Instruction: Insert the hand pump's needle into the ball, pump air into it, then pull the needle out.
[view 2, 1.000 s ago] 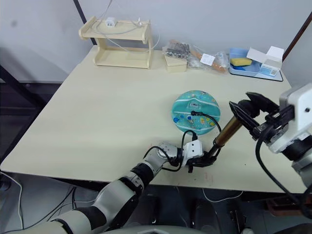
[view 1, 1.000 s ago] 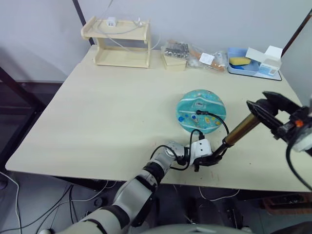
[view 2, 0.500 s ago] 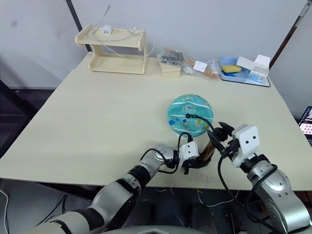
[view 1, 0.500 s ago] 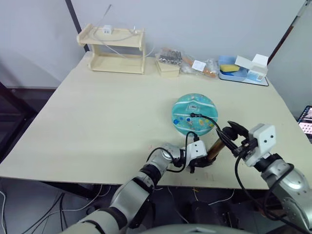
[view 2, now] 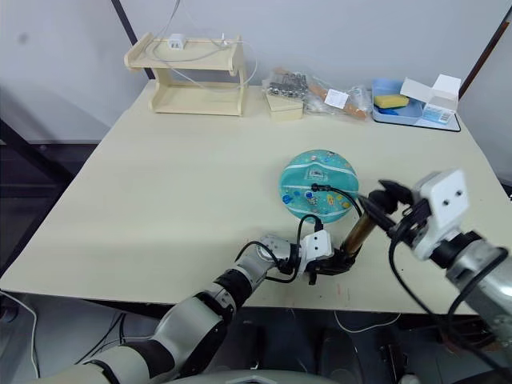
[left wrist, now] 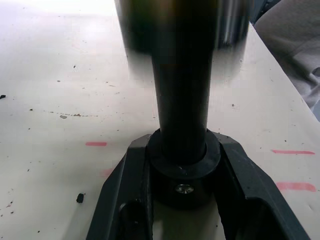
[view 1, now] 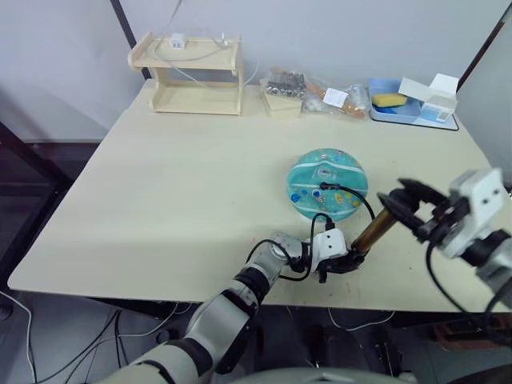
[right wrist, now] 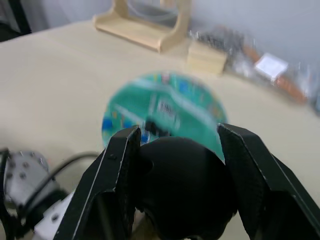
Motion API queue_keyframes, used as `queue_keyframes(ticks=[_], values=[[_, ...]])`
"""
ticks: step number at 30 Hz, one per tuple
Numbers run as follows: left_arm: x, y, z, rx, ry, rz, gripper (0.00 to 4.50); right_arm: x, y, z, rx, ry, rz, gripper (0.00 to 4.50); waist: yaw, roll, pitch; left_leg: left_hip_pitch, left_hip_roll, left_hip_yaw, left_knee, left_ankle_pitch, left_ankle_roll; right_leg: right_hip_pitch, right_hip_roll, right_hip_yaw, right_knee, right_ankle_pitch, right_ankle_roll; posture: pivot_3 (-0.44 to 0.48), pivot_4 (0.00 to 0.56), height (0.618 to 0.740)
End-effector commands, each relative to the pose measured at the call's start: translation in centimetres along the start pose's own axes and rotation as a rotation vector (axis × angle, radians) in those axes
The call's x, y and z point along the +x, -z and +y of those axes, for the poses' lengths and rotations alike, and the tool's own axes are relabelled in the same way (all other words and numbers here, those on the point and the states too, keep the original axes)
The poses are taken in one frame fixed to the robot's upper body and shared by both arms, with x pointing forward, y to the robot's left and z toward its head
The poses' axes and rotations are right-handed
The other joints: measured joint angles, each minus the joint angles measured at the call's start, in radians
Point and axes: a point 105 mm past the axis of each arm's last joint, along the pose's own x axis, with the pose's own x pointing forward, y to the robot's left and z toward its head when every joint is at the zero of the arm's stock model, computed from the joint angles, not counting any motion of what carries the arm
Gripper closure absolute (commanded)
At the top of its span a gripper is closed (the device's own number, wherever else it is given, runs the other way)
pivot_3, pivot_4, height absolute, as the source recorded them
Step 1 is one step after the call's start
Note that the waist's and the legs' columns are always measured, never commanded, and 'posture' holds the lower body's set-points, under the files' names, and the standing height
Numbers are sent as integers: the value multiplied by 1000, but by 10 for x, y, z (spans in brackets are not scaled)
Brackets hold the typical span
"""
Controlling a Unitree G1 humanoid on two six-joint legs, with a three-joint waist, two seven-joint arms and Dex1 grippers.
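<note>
— What's different from half a second ago?

— The right gripper (view 1: 410, 205) has drawn the pump's T-handle (right wrist: 184, 190) back up. A moment ago it was pushed down close to the base; now the amber cylinder of the hand pump (view 1: 373, 230) shows long again, slanting up toward 2 o'clock from its foot. A second back it was higher still, so I read this as strokes in a run: up, down, up.

— And the jaws?

— The right ones are clamped on the handle, one finger either side of it in the right wrist view. The left gripper (left wrist: 183, 176) has its jaws closed round the pump's black base cap, pinning it to the bench (view 1: 176, 192) near the front edge.

— Where's the ball?

— The ball (view 1: 329, 182) sits on the bench at about 12 o'clock from the pump's foot, just beyond it. The black hose (view 1: 364, 200) loops from the base up onto its top; the needle itself is too small to make out, though the fitting rests on the ball.

— So?

— Pumping looks under way. The ball appears rounded; pulling the needle is not yet done.
</note>
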Motion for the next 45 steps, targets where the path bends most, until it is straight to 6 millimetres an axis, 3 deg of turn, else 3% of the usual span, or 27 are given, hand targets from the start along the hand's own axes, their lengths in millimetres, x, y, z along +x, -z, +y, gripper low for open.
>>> queue_keyframes(ticks=[1,5,8,15,19,23,26,29,35,39,45], values=[[-12,53,-20,-121,27,178,3410,-16,-68,-2,-114,-2,-175,2553,4,-1,1,-4,-1,0,0,1,1,-4,0,0,0,1,1,0,150,740],[-12,52,-19,-119,32,179,3410,-26,-95,-10,-150,0,-168,2553,11,0,6,-4,-3,1,1,1,2,-5,1,0,1,2,3,0,150,740],[-12,52,-18,-117,29,179,3410,-27,-90,-8,-150,-20,-117,2553,14,-1,6,-5,-2,0,0,1,2,-5,2,0,1,2,2,0,150,740],[-13,52,-18,-114,25,176,3411,-9,20,4,26,-58,116,2553,11,-10,-2,-3,0,0,0,1,2,-4,4,0,1,2,3,0,150,740],[-14,51,-16,-113,20,176,3411,-2,87,22,70,-87,239,2554,10,-19,-14,-1,2,-2,-1,1,2,-4,7,0,1,0,0,0,150,740],[-16,51,-13,-110,13,180,3411,-1,138,42,103,-120,305,2554,8,-25,-21,0,5,-3,-2,1,2,-4,10,-1,1,0,-1,0,150,740],[-16,51,-13,-108,14,181,3411,1,154,50,131,-126,307,2554,4,-25,-22,1,6,-3,-2,1,2,-3,12,0,1,0,-1,0,150,740],[-17,51,-12,-106,15,180,3411,6,136,41,109,-97,232,2554,-2,-26,-22,6,8,-4,-2,1,1,3,13,-1,0,0,-1,0,150,740],[-17,51,-12,-102,17,179,3411,6,56,16,-14,-41,49,2555,-5,-15,-15,13,14,-2,-2,-3,-6,10,13,-1,-1,-1,-3,0,150,740],[-15,50,-15,-98,33,180,3411,-4,-4,3,-101,-27,-40,2555,-1,0,-3,10,10,1,-2,-1,-1,8,11,1,-1,-1,-3,0,150,740],[-13,50,-17,-98,46,178,3411,-19,-63,-7,-146,-33,-96,2555,12,0,-2,-4,2,-1,0,0,0,-5,9,1,1,5,-4,0,150,740]])
